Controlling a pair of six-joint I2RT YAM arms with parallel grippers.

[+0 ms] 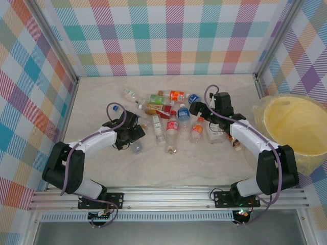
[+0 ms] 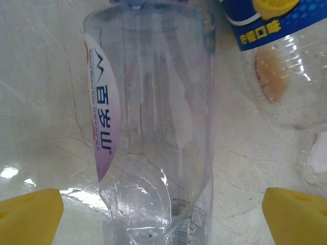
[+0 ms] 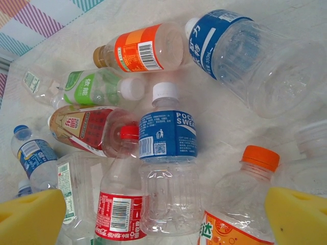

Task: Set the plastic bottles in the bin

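Both claws are hanging open over the scattered plastic bottles (image 1: 171, 115); the bin (image 1: 301, 122) is standing apart at the right of the frame.

In the top view the bottles are lying in a loose heap on the pale surface (image 1: 179, 168) at mid-frame, all of them outside the bin; the left claw (image 1: 134, 135) is sitting at the heap's left edge and the right claw (image 1: 196, 108) at its upper right. In the left wrist view the yellow fingertips (image 2: 30, 217) are gaping wide in the lower corners, a clear bottle (image 2: 158, 127) with a white-and-purple label lying between them with a gap on each side. In the right wrist view the spread claw is hovering over a blue-labelled bottle (image 3: 166, 148) with a white cap; a red-labelled bottle (image 3: 120, 209) is lying just left of it and an orange-capped bottle (image 3: 250, 194) to its right; their bodies are looking see-through.
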